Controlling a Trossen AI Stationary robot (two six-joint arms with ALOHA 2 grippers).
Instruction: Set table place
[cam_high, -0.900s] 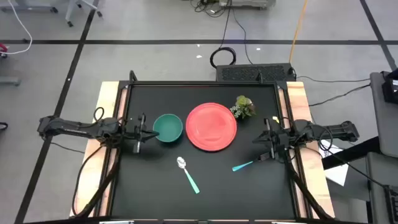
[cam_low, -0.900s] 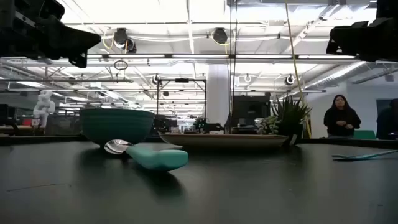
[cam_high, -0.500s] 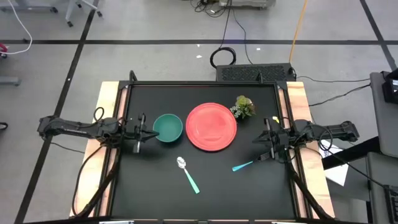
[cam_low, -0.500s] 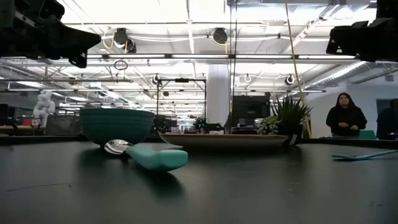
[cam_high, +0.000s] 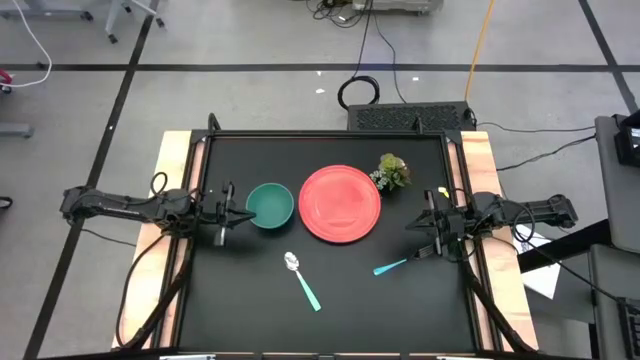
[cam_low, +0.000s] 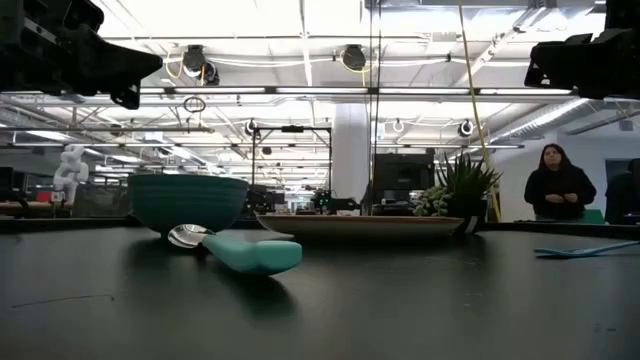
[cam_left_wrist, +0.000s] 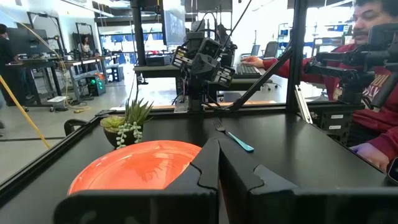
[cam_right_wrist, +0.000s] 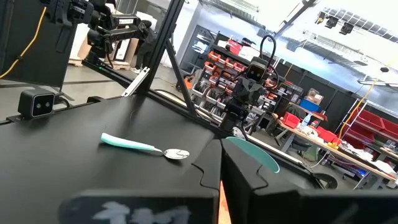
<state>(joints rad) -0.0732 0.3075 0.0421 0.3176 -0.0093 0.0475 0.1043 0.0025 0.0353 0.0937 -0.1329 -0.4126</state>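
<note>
Resting flat near the middle of the black bench (cam_high: 330, 290), slightly toward the upper part of the frame, is the red plate (cam_high: 340, 204). Teal bowl (cam_high: 269, 204) sits just left of it, apart. Small potted plant (cam_high: 391, 171) at the plate's upper right edge. Spoon (cam_high: 300, 277) with teal handle lies below the plate; teal-handled fork (cam_high: 400, 263) at lower right. Left tool (cam_high: 238, 213) at frame left beside the bowl, fingers clenched together, holding nothing. Right tool (cam_high: 421, 228) at frame right near the fork, likewise clenched and holding nothing. Person (cam_low: 557, 184) stands in the background room.
</note>
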